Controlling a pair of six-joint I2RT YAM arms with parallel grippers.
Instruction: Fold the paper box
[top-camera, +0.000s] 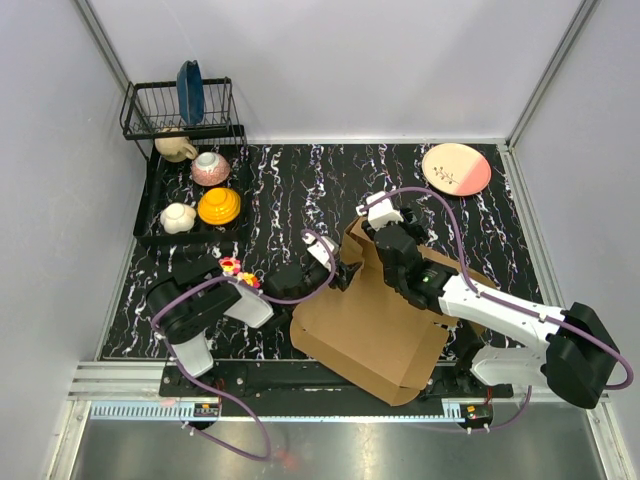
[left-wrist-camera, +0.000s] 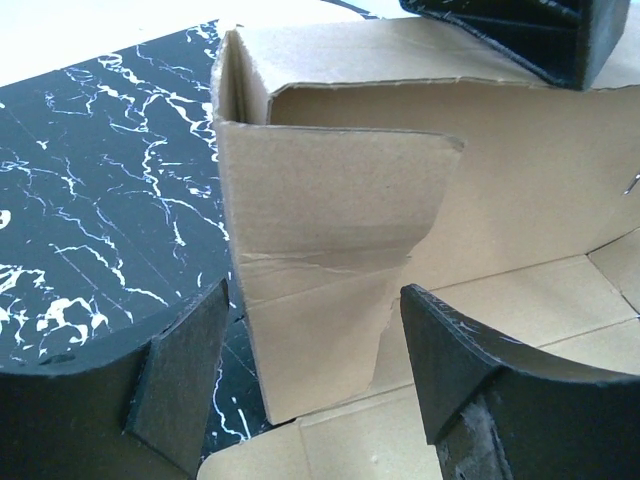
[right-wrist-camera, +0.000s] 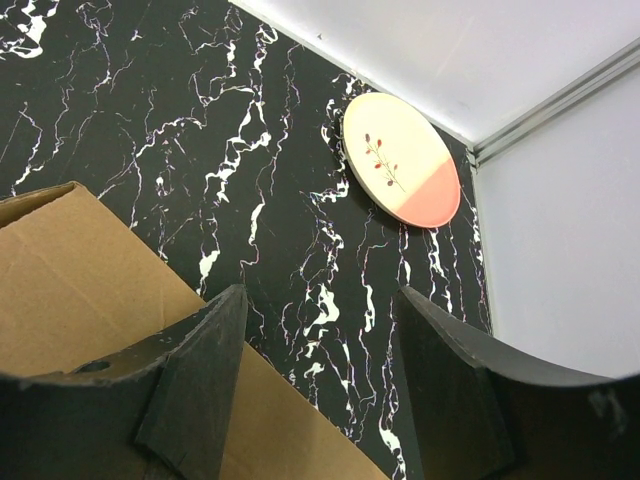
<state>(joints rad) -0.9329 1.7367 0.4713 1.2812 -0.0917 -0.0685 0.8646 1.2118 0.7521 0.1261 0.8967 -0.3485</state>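
Black marbled table, with a half-folded brown paper box near its front edge, one wall raised. Both released: left gripper spread wide at an upright corner flap, not pinching; right gripper over the far wall's top edge.

Plain brown paper box, black white-veined table, cream-pink plate

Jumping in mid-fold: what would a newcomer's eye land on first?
The big brown paper box, half raised at the table's near centre. The left gripper stands open astride its upright flap, the right gripper open over its far edge. Far right lies a pink-and-cream plate; far left, a rack of bowls.
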